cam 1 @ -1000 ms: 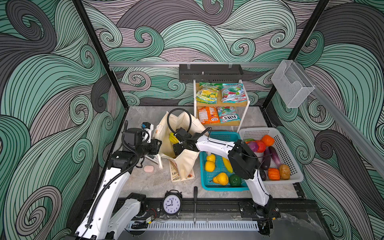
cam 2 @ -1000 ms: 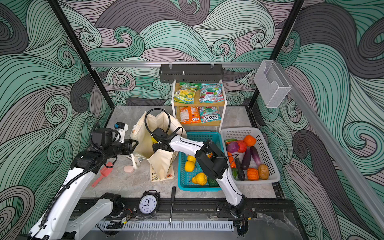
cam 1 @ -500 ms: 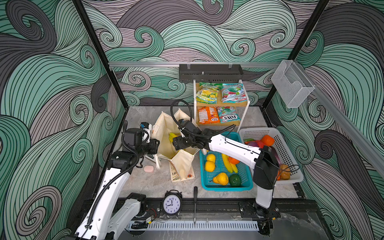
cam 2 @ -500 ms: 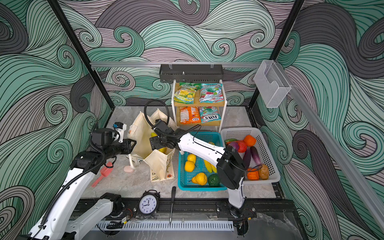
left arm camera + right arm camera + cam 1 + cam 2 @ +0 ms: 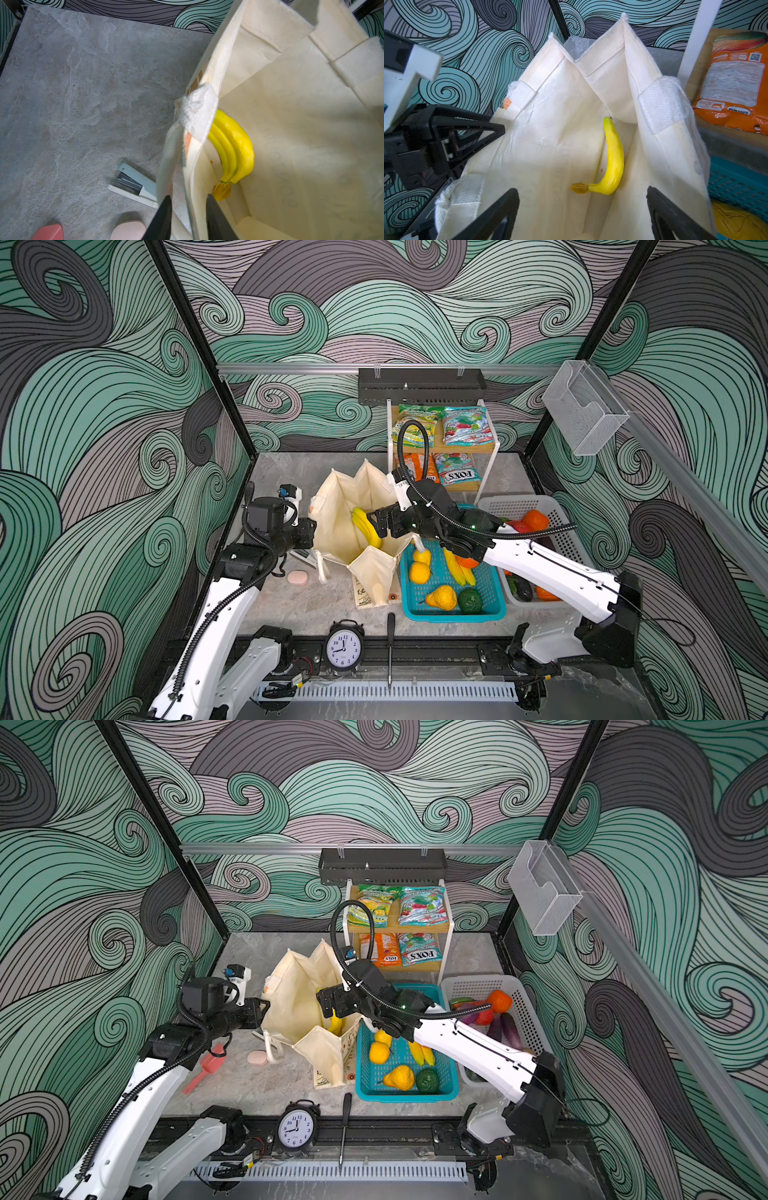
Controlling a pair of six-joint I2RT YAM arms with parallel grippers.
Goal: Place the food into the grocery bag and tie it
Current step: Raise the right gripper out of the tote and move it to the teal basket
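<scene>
Opening wide above the grocery bag [image 5: 345,506], right gripper [image 5: 379,526] has just released the banana bunch [image 5: 613,158], now lying inside; left gripper [image 5: 188,207] is closing on the bag's left rim; one item in.

One bag [image 5: 345,506], two baskets [image 5: 451,616], four packets [image 5: 467,425], two banana bunches [image 5: 365,527] — also one clock [image 5: 343,649], one screwdriver [image 5: 391,624].
</scene>
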